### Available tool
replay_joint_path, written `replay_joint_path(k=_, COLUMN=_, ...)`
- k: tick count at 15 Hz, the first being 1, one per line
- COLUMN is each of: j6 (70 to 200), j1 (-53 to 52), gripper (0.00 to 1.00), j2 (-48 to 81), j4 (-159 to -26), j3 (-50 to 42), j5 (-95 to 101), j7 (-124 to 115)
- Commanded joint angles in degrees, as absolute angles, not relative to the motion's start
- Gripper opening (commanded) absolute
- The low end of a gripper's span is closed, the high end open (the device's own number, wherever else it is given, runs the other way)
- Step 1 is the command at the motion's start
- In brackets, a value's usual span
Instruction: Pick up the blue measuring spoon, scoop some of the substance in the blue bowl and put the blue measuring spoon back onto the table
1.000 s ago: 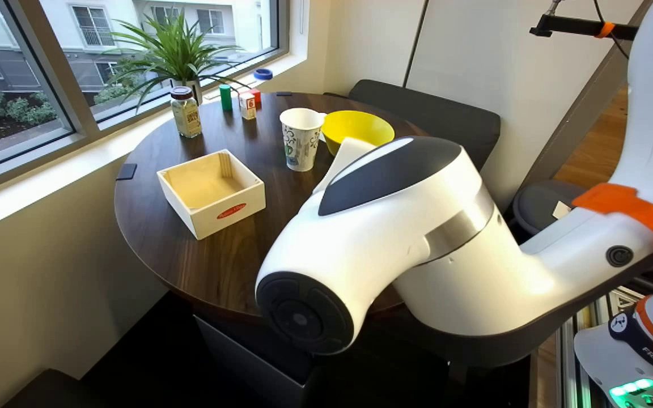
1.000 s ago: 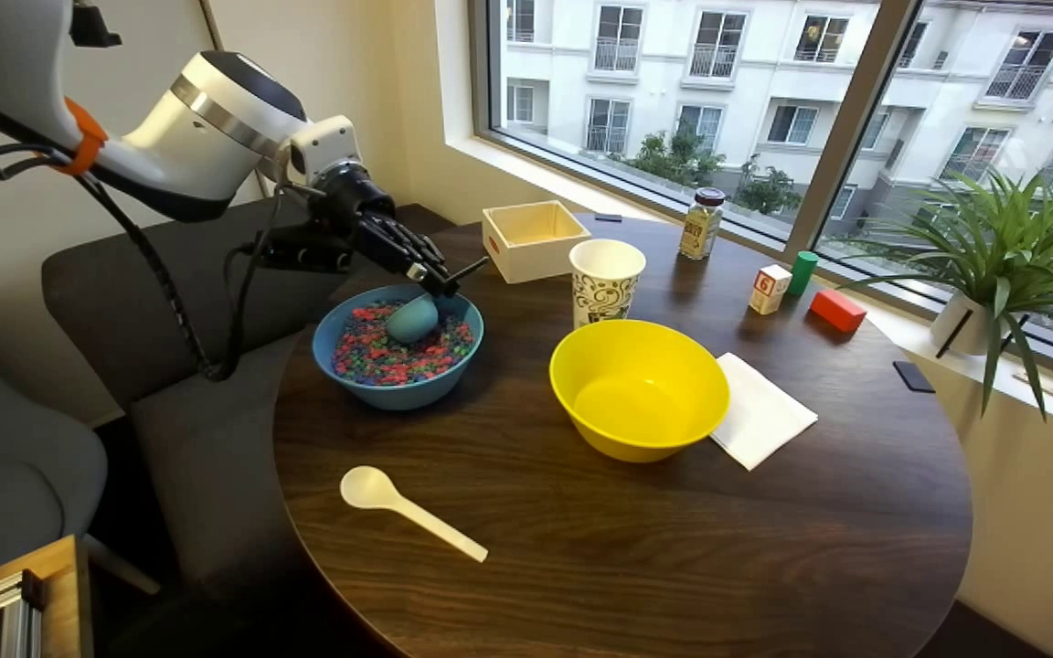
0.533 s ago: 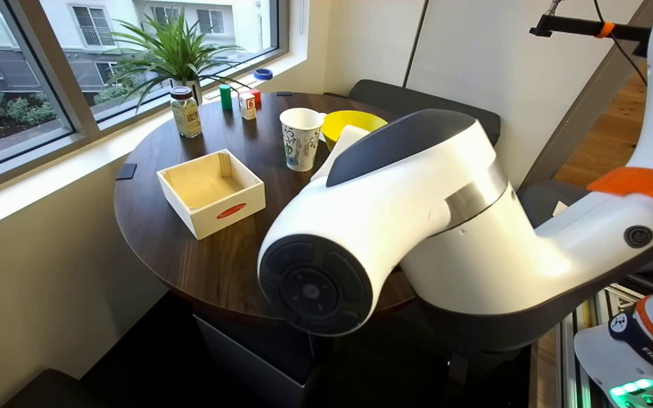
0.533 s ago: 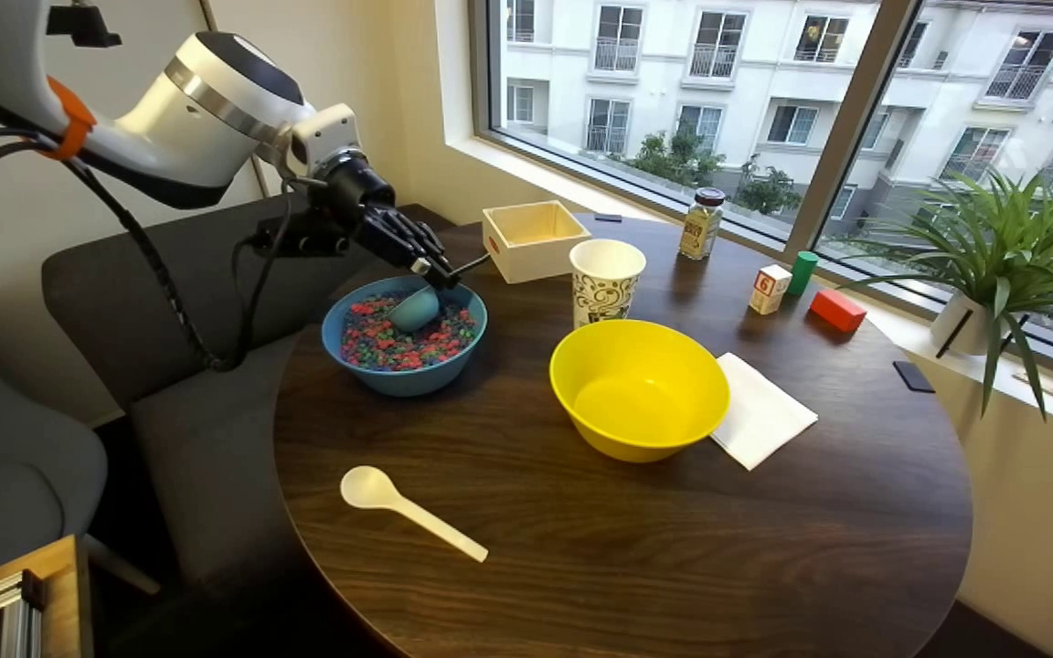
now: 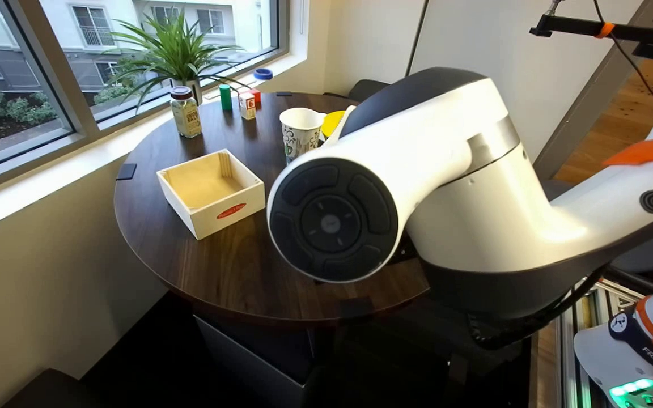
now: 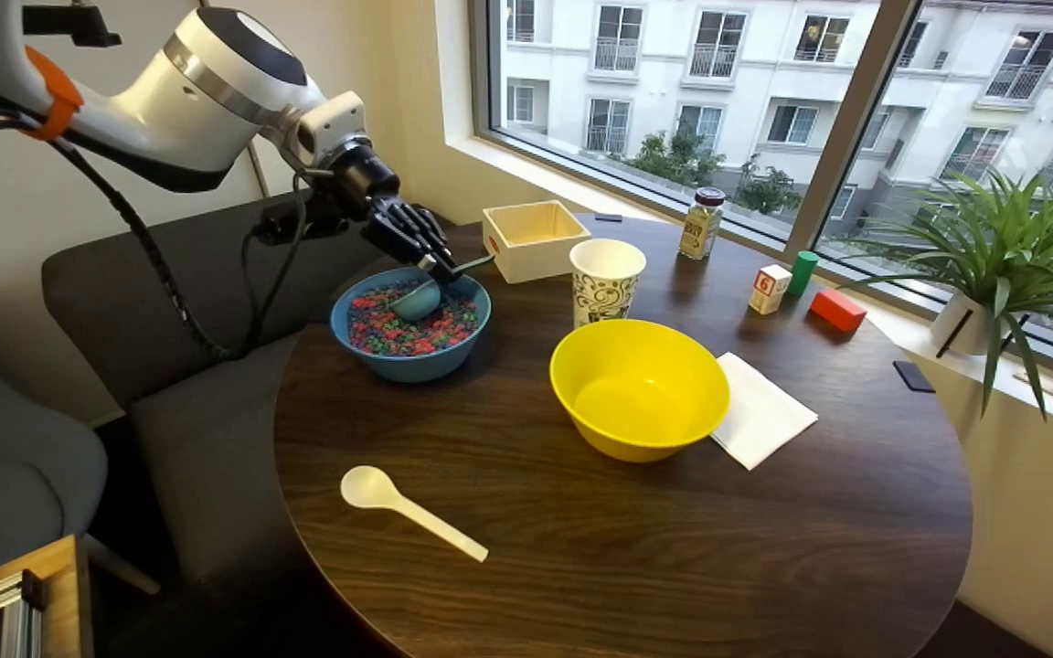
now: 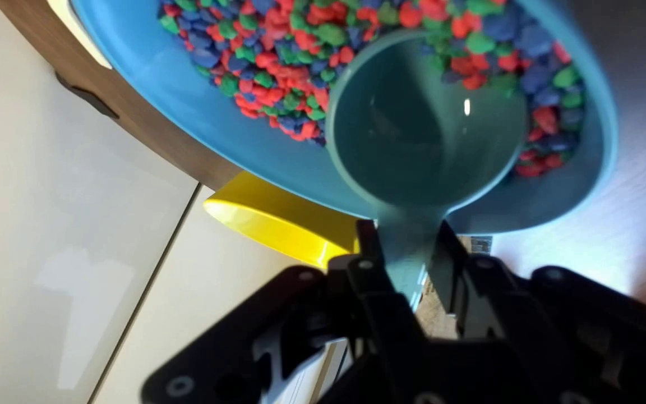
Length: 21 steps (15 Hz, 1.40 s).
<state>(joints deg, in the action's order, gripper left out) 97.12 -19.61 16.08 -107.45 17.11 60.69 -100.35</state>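
Observation:
My gripper [image 6: 436, 265] is shut on the handle of the blue measuring spoon [image 6: 418, 302]. In the wrist view the fingers [image 7: 406, 238] pinch the handle just below the round cup [image 7: 421, 134]. The cup is tilted inside the blue bowl [image 6: 423, 367], down in the substance [image 6: 388, 334]. In the wrist view a few granules lie at the cup's far lip and most of its visible inside is bare. The granules [image 7: 278, 73] fill the blue bowl [image 7: 188, 112] beside it. The bowl stands on the dark table [image 6: 673, 539]. In an exterior view the arm [image 5: 394, 164] hides gripper, spoon and bowl.
A yellow bowl [image 6: 641, 402], a white napkin [image 6: 764, 416], a paper cup [image 6: 604, 291] and a wooden box [image 6: 536, 249] stand right of the blue bowl. A pale spoon [image 6: 417, 514] lies near the table edge. A jar [image 6: 702, 226] and small blocks [image 6: 770, 291] stand by the window.
The blue bowl has slid a short way across the table toward the wooden box, together with the gripper and spoon. The arm's wrist has risen in an exterior view.

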Motion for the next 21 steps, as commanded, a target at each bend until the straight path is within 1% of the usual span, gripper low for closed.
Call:
replay_joint_path(k=1, j6=104.47, j1=-18.28, gripper=0.06, j2=13.75, j4=-110.54, j3=16.82, j5=57.23, j7=-100.12)
replay_joint_path(k=11, j6=118.0, j1=-15.06, gripper=0.06, j2=6.89, j4=-115.69, j3=14.46, j5=50.28, j7=-95.98)
replay_joint_path(k=21, j6=122.45, j1=-13.62, gripper=0.06, j2=-0.05, j4=-118.52, j3=12.76, j5=40.34, j7=-88.42)
